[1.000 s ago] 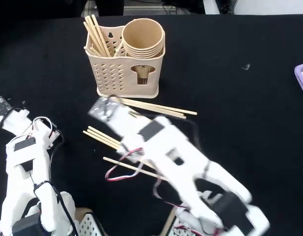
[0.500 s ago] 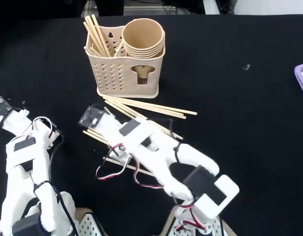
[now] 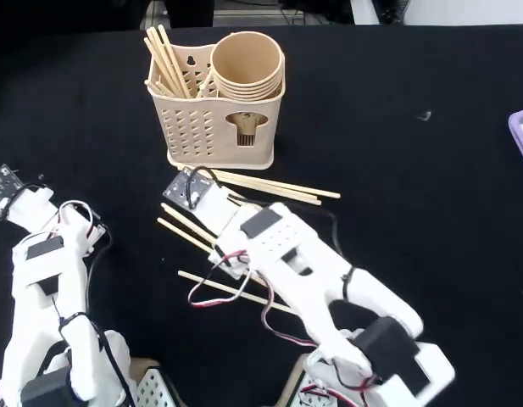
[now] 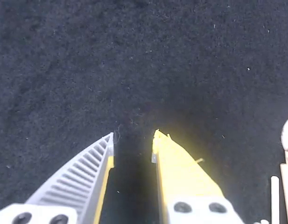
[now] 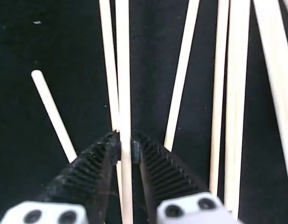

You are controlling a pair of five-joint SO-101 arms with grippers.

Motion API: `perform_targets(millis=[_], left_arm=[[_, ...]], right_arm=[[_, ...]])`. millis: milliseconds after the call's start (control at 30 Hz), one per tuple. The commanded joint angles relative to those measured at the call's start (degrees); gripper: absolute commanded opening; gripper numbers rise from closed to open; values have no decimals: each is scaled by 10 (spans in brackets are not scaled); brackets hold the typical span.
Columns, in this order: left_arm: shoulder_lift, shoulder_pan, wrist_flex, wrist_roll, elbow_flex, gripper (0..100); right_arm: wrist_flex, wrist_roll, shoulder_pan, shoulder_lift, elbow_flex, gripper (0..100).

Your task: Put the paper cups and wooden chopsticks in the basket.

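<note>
- Left gripper (image 4: pixel 133 136) rests low by the left edge of the table (image 3: pixel 397 212). Its fingers are slightly parted over bare black surface and hold nothing, and it is well apart from the basket.
- 1 loose chopstick lies just left of the right arm, slanting toward the near edge. 1 single chopstick (image 3: pixel 223 287) lies closer to the near edge, partly under that arm.
- Right gripper (image 5: pixel 126 140) sits among the sticks near the table's middle, clenched across 1 held chopstick (image 5: pixel 123 70). That stick's long axis runs in line with the fingers, pointing away from the wrist.
- More spilled chopsticks (image 3: pixel 278 186) fan out just in front of the basket's base.
- Basket (image 3: pixel 193 127) stands near the far edge, just beyond the right gripper. The paper cups (image 3: pixel 248 64) are stacked in its compartment toward the right edge, and standing chopsticks (image 3: pixel 164 55) fill the other.
- The right arm is much the nearer, so the coming move likely turns on lifting the stick and tipping it upright over the chopstick compartment beyond.
</note>
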Motion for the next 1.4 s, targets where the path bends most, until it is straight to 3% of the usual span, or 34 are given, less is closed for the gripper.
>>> perform_targets(millis=[0, 267, 400, 600, 833, 1267, 1367], left_arm=[[-11, 10, -10, 5, -40, 141], [-11, 11, -10, 5, -37, 141], [-11, 11, -10, 5, -35, 141], [-11, 11, -10, 5, -35, 141], [-10, 11, -10, 5, -34, 141], [-10, 11, -10, 5, -34, 141], [-10, 11, -10, 5, -34, 141]], right_arm=[[-29, -3, 7, -29, 7, 11], [33, -4, 5, -120, -31, 11], [103, -3, 7, -210, -100, 11], [101, -4, 7, -264, -230, 11], [-77, -4, 7, -210, -305, 11], [-582, -4, 11, -10, -310, 11], [-615, -4, 11, 37, -335, 11]])
